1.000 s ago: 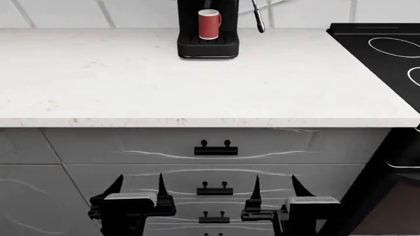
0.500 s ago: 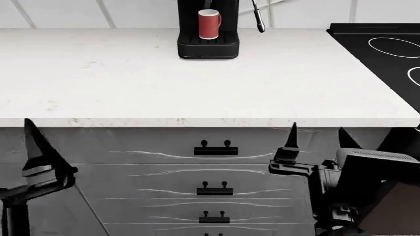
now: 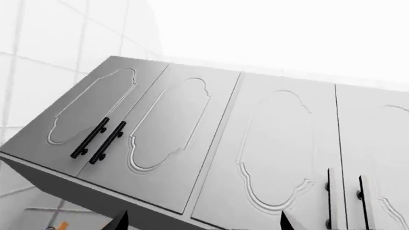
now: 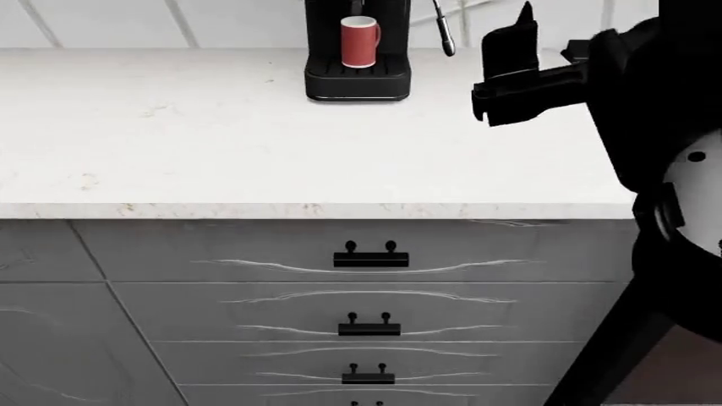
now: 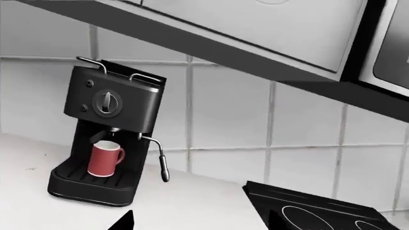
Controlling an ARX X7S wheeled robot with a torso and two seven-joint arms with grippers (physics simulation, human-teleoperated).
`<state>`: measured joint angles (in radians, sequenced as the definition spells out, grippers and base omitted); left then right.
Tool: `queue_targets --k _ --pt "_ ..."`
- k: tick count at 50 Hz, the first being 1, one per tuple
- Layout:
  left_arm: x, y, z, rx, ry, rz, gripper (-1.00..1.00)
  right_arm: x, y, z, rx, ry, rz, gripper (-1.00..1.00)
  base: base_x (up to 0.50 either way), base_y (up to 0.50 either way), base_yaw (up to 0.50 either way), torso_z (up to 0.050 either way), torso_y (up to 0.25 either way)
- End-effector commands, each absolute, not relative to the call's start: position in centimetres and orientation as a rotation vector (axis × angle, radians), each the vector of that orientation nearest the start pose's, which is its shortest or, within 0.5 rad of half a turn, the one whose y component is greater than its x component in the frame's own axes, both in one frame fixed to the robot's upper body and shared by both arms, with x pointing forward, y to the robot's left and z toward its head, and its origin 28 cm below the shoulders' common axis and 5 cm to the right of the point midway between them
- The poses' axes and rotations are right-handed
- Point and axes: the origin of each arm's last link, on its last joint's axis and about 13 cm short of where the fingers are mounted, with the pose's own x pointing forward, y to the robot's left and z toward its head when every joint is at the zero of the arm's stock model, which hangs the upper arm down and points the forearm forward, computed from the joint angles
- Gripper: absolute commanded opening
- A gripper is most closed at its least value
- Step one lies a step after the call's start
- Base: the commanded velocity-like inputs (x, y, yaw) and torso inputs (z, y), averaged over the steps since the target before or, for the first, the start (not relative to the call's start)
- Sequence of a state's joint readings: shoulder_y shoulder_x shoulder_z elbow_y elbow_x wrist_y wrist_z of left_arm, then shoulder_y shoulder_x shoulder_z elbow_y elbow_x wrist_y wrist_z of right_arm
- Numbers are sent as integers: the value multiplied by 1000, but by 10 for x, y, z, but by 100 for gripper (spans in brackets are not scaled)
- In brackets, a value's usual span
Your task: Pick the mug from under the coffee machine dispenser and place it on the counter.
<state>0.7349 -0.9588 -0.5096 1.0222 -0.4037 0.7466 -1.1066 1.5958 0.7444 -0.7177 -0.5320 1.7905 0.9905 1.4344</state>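
Standing apart and empty, the right gripper's jaws hang above the worktop, at about 3 o'clock from the machine. Only the left gripper's two jaw tips show, spread apart, pointing at wall cabinets. The mug sits upright on the machine's drip tray under the spout, handle toward 3 o'clock.

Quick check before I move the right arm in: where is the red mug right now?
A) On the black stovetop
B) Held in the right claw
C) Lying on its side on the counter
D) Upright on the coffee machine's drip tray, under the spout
D: the mug stands upright on the drip tray of the coffee machine, while the right claw is off to the side of it over the counter.
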Motion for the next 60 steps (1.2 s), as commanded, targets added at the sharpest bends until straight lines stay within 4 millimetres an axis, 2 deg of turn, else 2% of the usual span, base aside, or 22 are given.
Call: queue_targets --k 1,9,34,42,48,54,60 --pt "66 275 248 -322 -1142 237 100 202 -94 375 -374 -117 -151 100 129 0 0 0 0" --pt "65 276 248 -317 -1145 243 100 220 -87 345 -344 -64 -67 100 456 0 0 0 0" --pt "63 277 248 -329 -1154 247 100 240 -58 312 -267 30 68 100 500 0 0 0 1" --pt "62 277 248 -332 -1156 252 100 243 -51 293 -227 67 120 100 500 0 0 0 1" --pt "62 277 247 -332 -1157 252 100 243 -45 288 -219 69 145 100 500 0 0 0 0" --pt "62 277 247 -332 -1158 251 100 244 -43 281 -203 72 157 100 500 0 0 0 2" --pt "61 278 247 -332 -1159 251 100 245 -43 274 -223 70 153 100 57 0 0 0 2"
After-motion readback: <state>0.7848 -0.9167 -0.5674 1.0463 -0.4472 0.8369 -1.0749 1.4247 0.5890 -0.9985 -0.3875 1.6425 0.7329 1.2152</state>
